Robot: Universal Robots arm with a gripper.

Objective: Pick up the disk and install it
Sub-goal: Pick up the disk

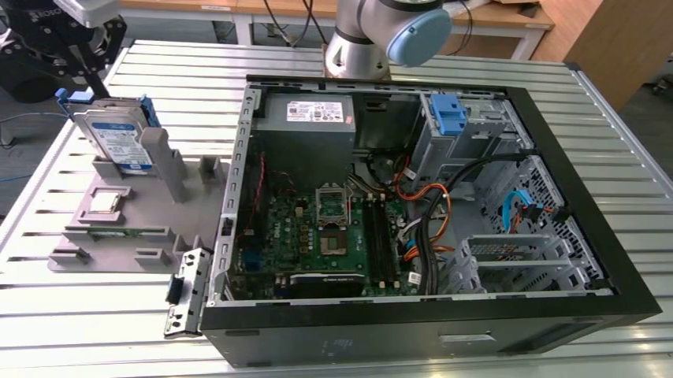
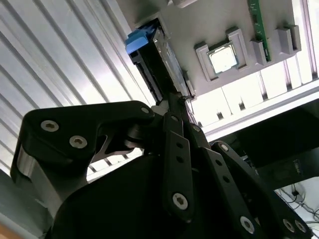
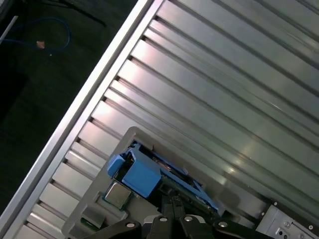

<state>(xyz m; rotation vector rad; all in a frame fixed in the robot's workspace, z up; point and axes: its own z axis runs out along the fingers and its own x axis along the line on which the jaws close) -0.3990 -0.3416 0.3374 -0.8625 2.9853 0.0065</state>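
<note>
In the exterior view I am holding my hand [image 1: 97, 85] right over the top edge of the disk [image 1: 118, 142]. The disk is standing tilted on its edge in a grey stand [image 1: 137, 213], near the far corner of the table [image 1: 94, 323] on the exterior view's left, and its white-and-blue label is showing. The open computer case [image 1: 421, 335] is lying across the rest of the table, toward the exterior view's right. My arm [image 1: 379, 35] is rising behind the case at the table's far edge.

In the second wrist view my hand [image 2: 175, 97] is meeting the near end of the disk [image 2: 152, 62], and a blue rail is showing at its far end. A chip [image 2: 223, 57] is sitting in a pocket of the stand [image 2: 199, 20] just beside it.

In the first wrist view my hand [image 3: 172, 201] is sitting right at the disk [image 3: 142, 177], with the chip [image 3: 117, 195] beside it and the table [image 3: 224, 99] stretching beyond. I cannot tell whether my hand is gripping the disk or only meeting it.
</note>
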